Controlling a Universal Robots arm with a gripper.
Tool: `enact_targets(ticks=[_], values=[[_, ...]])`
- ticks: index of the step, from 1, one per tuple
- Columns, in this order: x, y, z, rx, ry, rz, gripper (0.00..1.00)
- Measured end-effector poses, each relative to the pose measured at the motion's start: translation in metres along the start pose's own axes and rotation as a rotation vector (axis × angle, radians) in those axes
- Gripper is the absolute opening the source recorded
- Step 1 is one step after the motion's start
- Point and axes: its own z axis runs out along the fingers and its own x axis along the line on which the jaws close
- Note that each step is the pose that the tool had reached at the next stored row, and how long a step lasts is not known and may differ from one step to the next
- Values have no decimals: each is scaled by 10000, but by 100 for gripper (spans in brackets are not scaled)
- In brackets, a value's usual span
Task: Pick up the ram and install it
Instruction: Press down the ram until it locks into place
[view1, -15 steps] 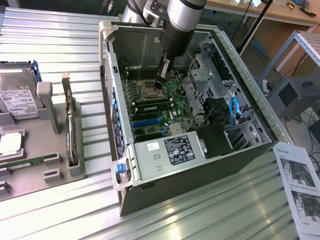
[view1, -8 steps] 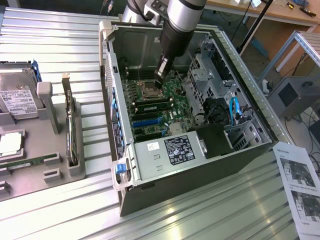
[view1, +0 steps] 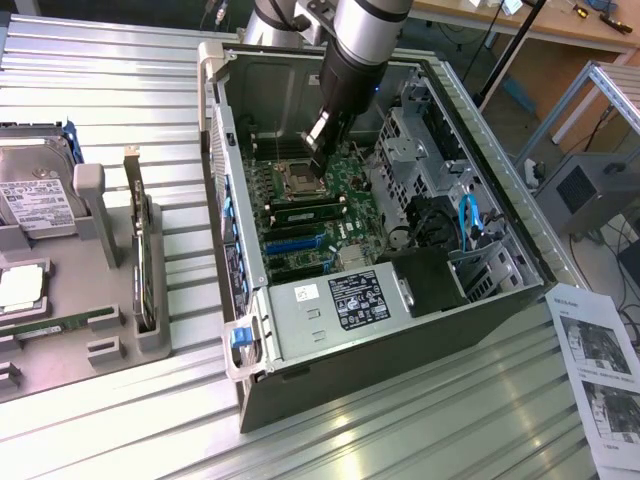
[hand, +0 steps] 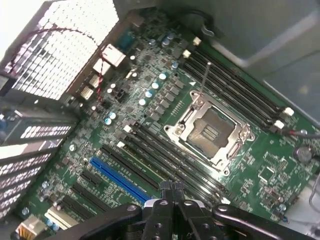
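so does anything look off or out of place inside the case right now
Nothing spilled or broken shows. One oddity: the cpu socket on the motherboard sits bare, and its thin lever sticks up rather than lying flat. The pincer hangs shut above the slots beside it.

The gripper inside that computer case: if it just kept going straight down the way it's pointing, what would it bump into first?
Most likely the memory slots beside the empty processor socket. The gripper hangs just above them, fingers together and holding nothing, though depth is hard to judge.
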Motion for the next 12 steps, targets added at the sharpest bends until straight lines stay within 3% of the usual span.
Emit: enact_targets(ticks=[3, 8, 12], values=[[0, 0, 3, 17, -25, 736, 11], [0, 0, 11, 50, -86, 2410, 11], [0, -1, 16, 67, -115, 3208, 11]])
